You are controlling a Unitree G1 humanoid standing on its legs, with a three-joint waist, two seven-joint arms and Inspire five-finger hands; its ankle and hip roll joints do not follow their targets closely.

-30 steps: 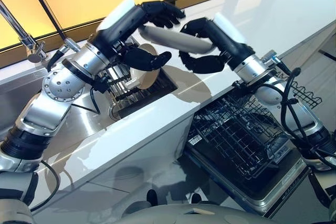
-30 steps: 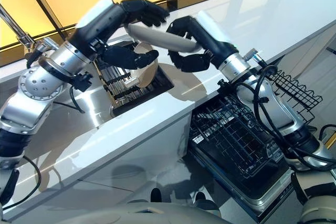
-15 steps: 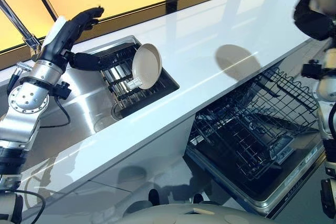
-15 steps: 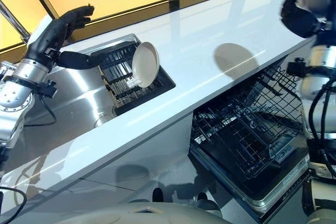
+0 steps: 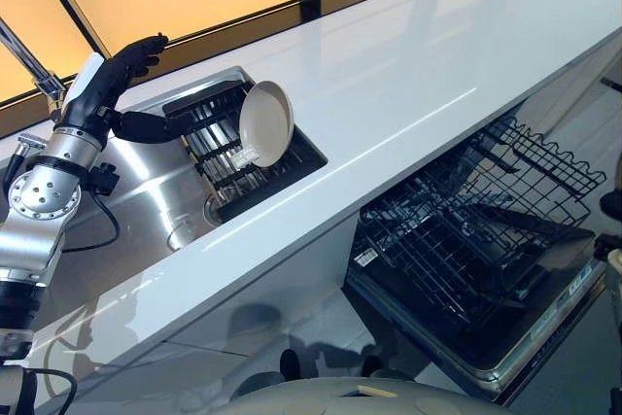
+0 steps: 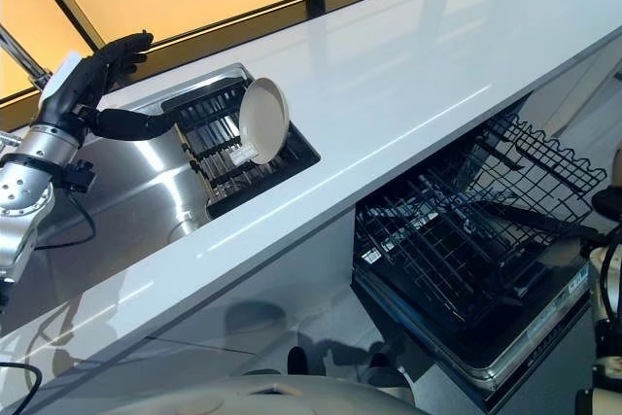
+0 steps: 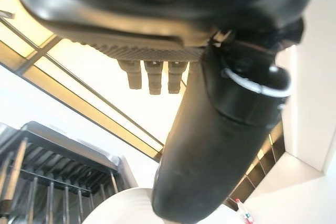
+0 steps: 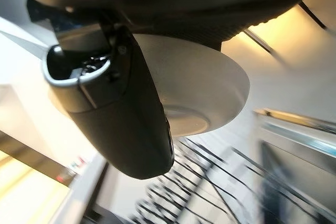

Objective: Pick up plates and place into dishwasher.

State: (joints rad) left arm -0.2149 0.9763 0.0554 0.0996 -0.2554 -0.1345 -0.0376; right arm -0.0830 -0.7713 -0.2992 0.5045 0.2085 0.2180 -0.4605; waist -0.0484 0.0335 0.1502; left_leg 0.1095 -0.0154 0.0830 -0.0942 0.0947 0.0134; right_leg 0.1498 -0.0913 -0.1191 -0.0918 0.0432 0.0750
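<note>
1. A second ago your two hands met over the drying rack, passing a plate between them. Now they are well apart: the handover looks finished.
2. Your left hand [image 5: 115, 80] hovers by the sink [image 5: 146, 201], fingers straight and released, thumb pointing toward the drying rack [image 5: 228, 167], holding nothing.
3. Your right hand [image 8: 121, 103] has swung away toward the dishwasher side. Its thumb is clamped across a pale plate [image 8: 210, 87], which it carries.
4. One more plate [image 5: 267, 123] stands on edge in the drying rack. That makes two plates.
5. One dishwasher rack [image 5: 466, 230], pulled out below the white counter [image 5: 408, 75], appears to hold no plates yet.
</note>
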